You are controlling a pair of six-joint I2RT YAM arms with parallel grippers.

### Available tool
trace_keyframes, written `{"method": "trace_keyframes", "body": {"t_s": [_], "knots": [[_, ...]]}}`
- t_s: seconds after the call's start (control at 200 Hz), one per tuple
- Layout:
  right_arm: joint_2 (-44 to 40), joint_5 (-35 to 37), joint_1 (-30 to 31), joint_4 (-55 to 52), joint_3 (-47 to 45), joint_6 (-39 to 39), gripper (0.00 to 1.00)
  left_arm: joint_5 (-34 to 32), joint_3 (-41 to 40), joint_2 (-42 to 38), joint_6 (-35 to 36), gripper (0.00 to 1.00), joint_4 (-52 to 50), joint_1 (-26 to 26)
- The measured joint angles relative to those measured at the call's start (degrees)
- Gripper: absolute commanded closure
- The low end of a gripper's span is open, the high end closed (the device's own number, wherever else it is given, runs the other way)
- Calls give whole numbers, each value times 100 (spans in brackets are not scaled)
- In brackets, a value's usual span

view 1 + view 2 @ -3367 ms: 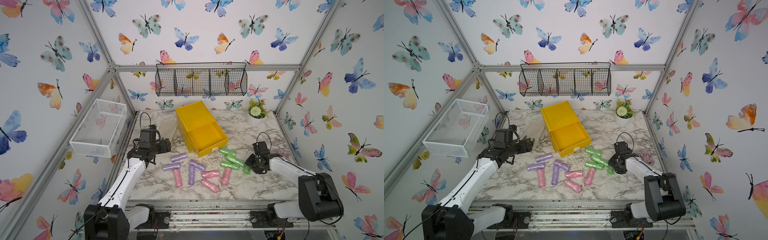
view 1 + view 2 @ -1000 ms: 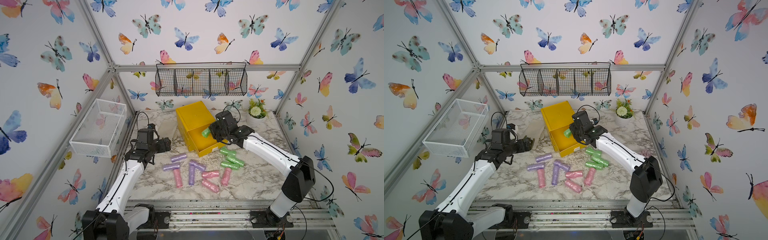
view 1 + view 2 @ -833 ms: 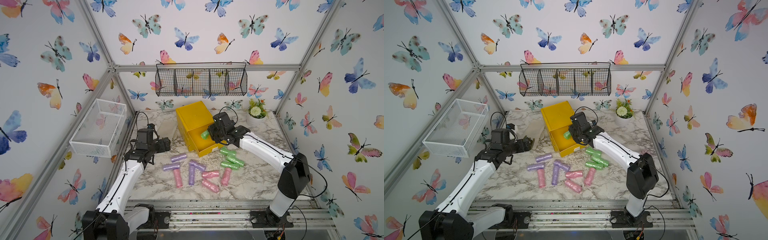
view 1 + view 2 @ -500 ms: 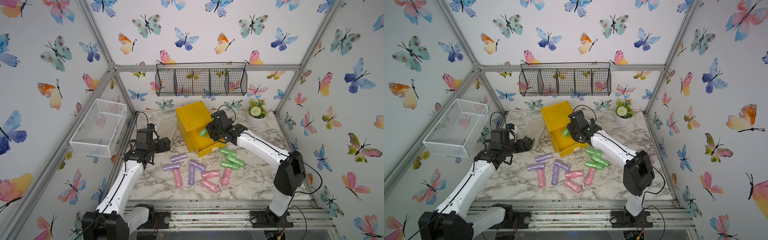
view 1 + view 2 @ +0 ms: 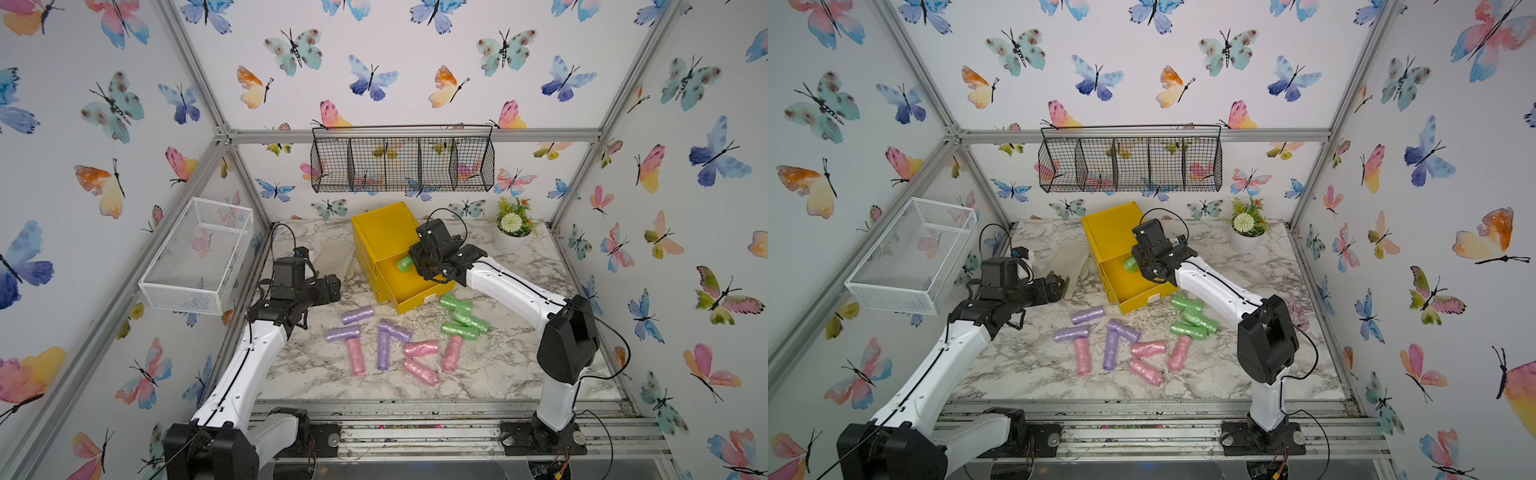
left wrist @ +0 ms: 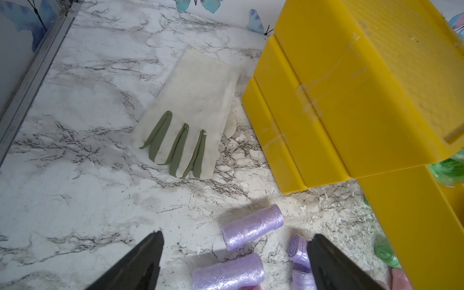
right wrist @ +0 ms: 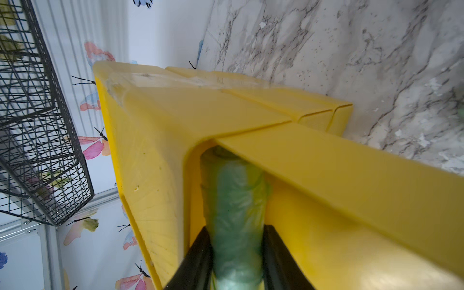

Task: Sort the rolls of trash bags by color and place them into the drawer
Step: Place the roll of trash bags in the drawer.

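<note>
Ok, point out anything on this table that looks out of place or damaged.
A cream glove with green fingers lies flat beside the yellow drawer unit; it is no part of the sorting. The marble tabletop is flaked and chipped near the unit, and clear tape crosses the unit's side.

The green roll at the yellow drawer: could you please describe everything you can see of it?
The green roll is a small cylinder of thin, crinkly pastel-green plastic. It lies between the two black fingers of the right hand, which touch its sides. Its far end points into the back of the open yellow drawer, beside one drawer wall. Whether it rests on the drawer floor cannot be told.
</note>
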Motion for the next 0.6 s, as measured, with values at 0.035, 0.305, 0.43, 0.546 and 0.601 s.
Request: {"method": "trace_keyframes", "body": {"t_s": [0.035, 0.305, 0.43, 0.546, 0.601], "knots": [[0, 11, 0, -4, 0, -2, 61, 9, 0, 0, 4, 5, 0, 0], [0, 103, 0, -72, 0, -42, 54, 50, 0, 0, 31, 5, 0, 0], [-2, 103, 0, -76, -4, -48, 54, 85, 0, 0, 66, 5, 0, 0], [-42, 105, 0, -68, -46, -85, 54, 87, 0, -2, 85, 5, 0, 0], [-94, 111, 0, -31, -98, -105, 54, 85, 0, -9, 87, 5, 0, 0]]}}
